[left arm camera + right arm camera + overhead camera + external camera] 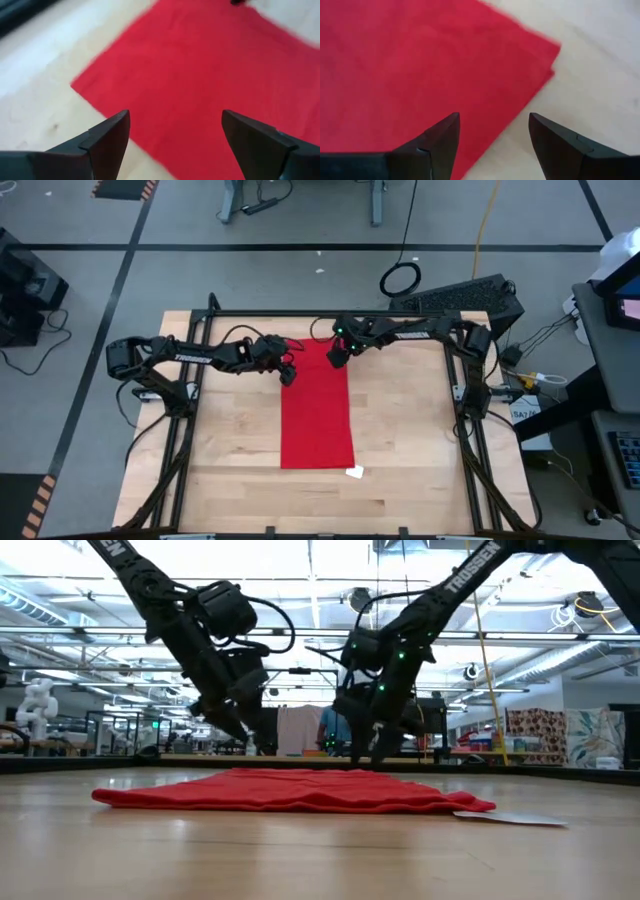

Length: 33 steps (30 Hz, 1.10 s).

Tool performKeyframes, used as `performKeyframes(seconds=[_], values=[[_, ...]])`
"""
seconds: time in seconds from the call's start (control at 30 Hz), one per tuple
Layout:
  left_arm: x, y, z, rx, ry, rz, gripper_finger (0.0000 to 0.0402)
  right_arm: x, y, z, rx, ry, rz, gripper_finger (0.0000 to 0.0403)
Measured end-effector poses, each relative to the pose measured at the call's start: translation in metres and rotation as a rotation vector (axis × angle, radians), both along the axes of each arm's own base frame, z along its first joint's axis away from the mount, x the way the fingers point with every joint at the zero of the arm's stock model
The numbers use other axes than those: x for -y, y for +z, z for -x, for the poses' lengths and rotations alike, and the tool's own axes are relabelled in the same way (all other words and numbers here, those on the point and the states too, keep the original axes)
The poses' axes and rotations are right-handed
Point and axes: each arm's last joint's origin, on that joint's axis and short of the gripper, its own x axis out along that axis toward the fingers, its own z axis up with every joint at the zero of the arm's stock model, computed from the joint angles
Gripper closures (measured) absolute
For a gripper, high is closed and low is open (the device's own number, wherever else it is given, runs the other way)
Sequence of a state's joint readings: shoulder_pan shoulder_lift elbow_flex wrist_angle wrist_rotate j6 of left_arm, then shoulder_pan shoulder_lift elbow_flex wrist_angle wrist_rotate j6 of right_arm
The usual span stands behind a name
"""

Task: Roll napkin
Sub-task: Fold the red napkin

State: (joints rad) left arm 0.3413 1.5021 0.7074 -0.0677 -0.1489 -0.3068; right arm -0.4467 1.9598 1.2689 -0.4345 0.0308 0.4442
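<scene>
High view: the napkin (317, 406) lies flat mid-tabletop (420, 440) as a folded strip, long axis running from the far edge toward the near one, white tag (355, 472) at the near right corner. Left pincer (288, 372) sits at the far left corner, right pincer (337, 357) at the far right — both at the same short end, about equally near. Low view: both pincers hang just above the cloth's far edge; contact not clear. Left wrist view: fingers wide, nothing held, the corner lying ahead to the left, beyond the left finger. Right wrist view: fingers also wide and empty, the layered corner just ahead. My read: the roll starts from this far short edge and runs along the long axis toward the tag.
</scene>
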Motion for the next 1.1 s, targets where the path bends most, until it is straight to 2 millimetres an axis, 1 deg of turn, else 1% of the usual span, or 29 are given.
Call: performKeyframes(seconds=[0.07,0.13,0.17,0.27,0.33,0.4,0.47,0.53,0.67,0.77,0.9,0.97,1.1], values=[[0.002,-0.002,0.002,-0.039,-0.015,0.01,0.0085,-0.014,0.0,-0.001,-0.049,0.041,-0.002,0.0174],[0.003,-0.004,0.004,-0.065,-0.024,0.011,0.0085,-0.035,0.004,-0.003,-0.089,0.076,0.059,0.0176],[0.003,-0.004,0.004,-0.068,-0.028,0.009,0.0085,-0.046,0.009,-0.003,-0.104,0.087,0.104,0.0178],[0.004,-0.003,0.003,-0.065,-0.039,0.001,0.0085,-0.086,0.024,-0.004,-0.097,0.146,0.211,0.0188],[0.003,-0.003,0.002,-0.059,-0.05,-0.011,0.0085,-0.115,0.024,0.0,-0.093,0.196,0.242,0.0195],[0.003,-0.002,0.002,-0.055,-0.055,-0.018,0.0085,-0.144,0.018,0.003,-0.059,0.252,0.255,0.0204],[0.003,-0.002,0.002,-0.056,-0.058,-0.02,0.0085,-0.17,0.007,0.006,0.007,0.287,0.252,0.0215],[0.003,-0.002,0.002,-0.068,-0.072,-0.041,0.0085,-0.194,-0.005,0.009,0.096,0.328,0.247,0.023],[0.001,-0.002,0.003,-0.119,-0.096,-0.139,0.0085,-0.239,-0.029,0.015,0.307,0.417,0.252,0.0267],[0.001,-0.001,0.002,-0.134,-0.121,-0.168,0.0085,-0.258,-0.04,0.022,0.424,0.445,0.278,0.03],[0.001,-0.001,0.001,-0.125,-0.115,-0.177,0.0085,-0.271,-0.061,0.029,0.402,0.428,0.245,0.0346],[0.0,0.0,0.002,-0.138,-0.098,-0.199,0.0085,-0.278,-0.066,0.029,0.417,0.443,0.199,0.0366],[-0.003,0.0,0.004,-0.229,-0.078,-0.322,0.0085,-0.295,-0.074,0.031,0.454,0.457,0.14,0.0397]])
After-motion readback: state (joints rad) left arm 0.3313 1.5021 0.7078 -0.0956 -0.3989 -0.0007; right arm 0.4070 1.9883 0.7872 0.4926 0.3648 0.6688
